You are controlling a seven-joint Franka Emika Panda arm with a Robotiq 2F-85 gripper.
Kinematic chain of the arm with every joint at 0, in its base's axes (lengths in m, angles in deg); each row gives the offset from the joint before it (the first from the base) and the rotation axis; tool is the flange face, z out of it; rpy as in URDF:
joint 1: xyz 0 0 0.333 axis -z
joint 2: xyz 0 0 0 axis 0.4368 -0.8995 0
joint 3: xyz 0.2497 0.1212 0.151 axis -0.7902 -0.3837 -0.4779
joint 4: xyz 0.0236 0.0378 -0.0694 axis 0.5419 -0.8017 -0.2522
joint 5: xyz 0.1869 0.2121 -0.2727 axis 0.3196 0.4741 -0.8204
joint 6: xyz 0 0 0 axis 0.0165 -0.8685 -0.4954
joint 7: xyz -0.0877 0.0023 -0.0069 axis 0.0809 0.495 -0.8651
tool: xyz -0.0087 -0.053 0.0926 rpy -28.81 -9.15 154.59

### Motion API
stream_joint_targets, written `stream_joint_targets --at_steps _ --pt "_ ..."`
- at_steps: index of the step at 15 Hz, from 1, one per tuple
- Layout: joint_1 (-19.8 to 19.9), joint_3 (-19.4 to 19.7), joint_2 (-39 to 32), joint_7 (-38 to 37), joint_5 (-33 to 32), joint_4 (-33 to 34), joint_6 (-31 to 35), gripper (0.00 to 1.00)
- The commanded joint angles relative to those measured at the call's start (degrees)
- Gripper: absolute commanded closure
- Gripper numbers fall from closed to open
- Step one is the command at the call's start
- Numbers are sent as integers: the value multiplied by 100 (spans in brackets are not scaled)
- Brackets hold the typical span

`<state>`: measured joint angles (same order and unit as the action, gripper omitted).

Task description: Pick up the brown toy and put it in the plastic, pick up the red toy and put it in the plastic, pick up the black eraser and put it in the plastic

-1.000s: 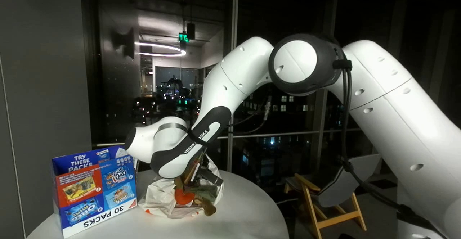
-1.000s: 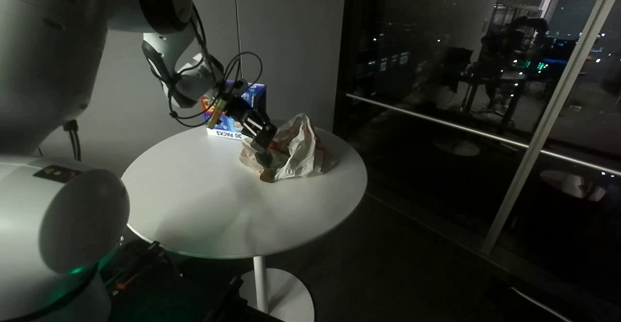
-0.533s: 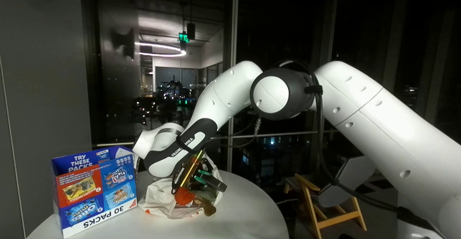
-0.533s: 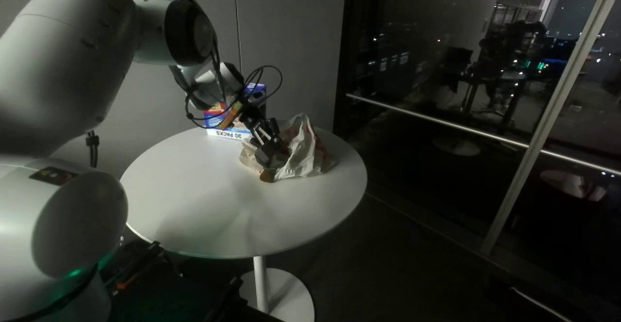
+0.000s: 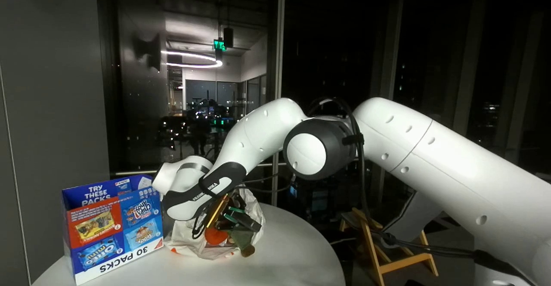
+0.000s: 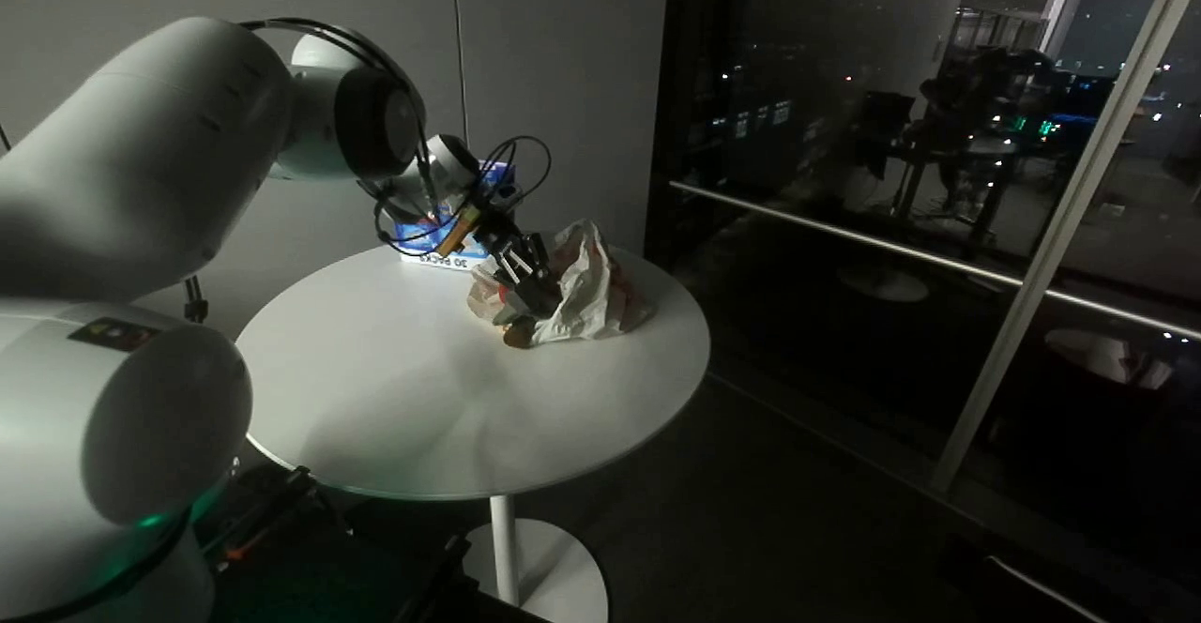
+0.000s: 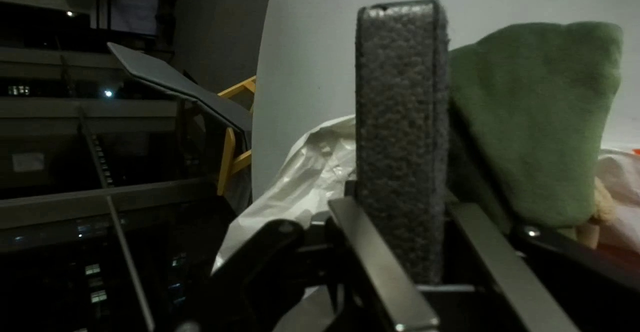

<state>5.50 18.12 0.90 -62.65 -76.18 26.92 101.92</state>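
Observation:
My gripper (image 7: 402, 197) is shut on the black eraser (image 7: 400, 97), which stands out beyond the fingers in the wrist view. In an exterior view the gripper (image 5: 234, 216) is low at the mouth of the white plastic bag (image 5: 185, 234). The bag also shows in an exterior view (image 6: 589, 295). The red toy (image 5: 216, 236) lies in the bag's mouth below the gripper. A green plush (image 5: 241, 237) with a brown end (image 5: 247, 250) lies beside it, the brown end at the bag's front edge. The green plush (image 7: 540, 122) is right of the eraser in the wrist view.
A blue snack box (image 5: 114, 228) stands on the round white table (image 5: 297, 251), close beside the wrist and left of the bag in that exterior view. A wall rises behind the box. Windows and a wooden-legged chair (image 5: 387, 251) are beyond the table.
The arm has come down, and the gripper has carried the eraser lower and further into the bag's mouth. The bag and the green plush have shifted slightly. The box has not moved.

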Motion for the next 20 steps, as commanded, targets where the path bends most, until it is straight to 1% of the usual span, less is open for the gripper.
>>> stream_joint_targets --at_steps 1,2,3,4,7,10,11,13,14,15,16,17,18,19,20 --pt "-265 414 -471 -221 -187 734 118 81" --pt "-335 528 -517 -359 -297 773 234 81" --pt "-316 510 -500 -517 -434 748 382 81" --pt "-365 591 -529 -661 -554 761 492 81" --pt "-433 715 -580 -1089 -799 784 666 81" --pt "-458 833 -694 -1352 -1037 875 775 81" --pt "-494 919 -750 -1465 -1203 893 857 81" --pt "-418 845 -859 -1379 -1014 1054 564 81" --pt "-394 829 -889 -1359 -972 1082 541 44" --pt "-381 813 -913 -1354 -957 1105 531 42" --pt "-386 819 -937 -1367 -971 1124 517 36" --pt "-393 826 -938 -1356 -1009 1107 550 30" --pt "-409 807 -905 -1346 -1005 1070 557 21" --pt "-441 806 -853 -1326 -1012 1011 514 14" --pt "-484 780 -754 -1278 -973 912 390 5"
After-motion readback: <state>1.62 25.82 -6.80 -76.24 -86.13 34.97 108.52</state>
